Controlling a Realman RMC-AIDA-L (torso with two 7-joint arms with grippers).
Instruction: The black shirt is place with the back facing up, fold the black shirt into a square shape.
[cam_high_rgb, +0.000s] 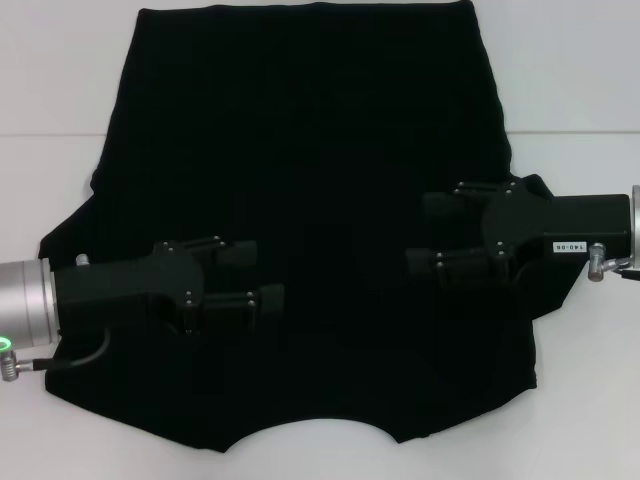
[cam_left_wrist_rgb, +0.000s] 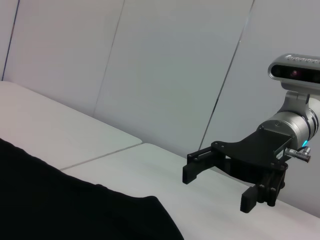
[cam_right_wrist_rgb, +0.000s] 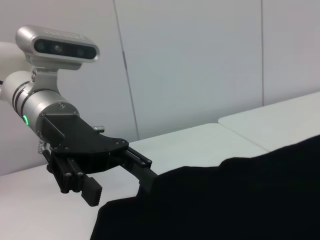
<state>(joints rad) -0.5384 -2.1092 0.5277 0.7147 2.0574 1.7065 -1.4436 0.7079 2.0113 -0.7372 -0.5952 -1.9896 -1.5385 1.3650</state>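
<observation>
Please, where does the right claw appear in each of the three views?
Head view: the right claw is at the right, open, above the black shirt.
Left wrist view: at the right, over the white table.
Right wrist view: not in it; the left claw shows.
Shared landmark: the shirt.

The head view looks steeply down from above onto the white table (cam_high_rgb: 580, 80), taking in nearly the whole black shirt (cam_high_rgb: 310, 150) with both arms entering from the frame's sides. The left wrist view looks low and sideways across the table, framing the right gripper (cam_left_wrist_rgb: 220, 185) at mid distance before a pale wall (cam_left_wrist_rgb: 165, 60). The right wrist view faces the opposite way, framing the left gripper (cam_right_wrist_rgb: 117, 182). All three views share the shirt and tabletop.
</observation>
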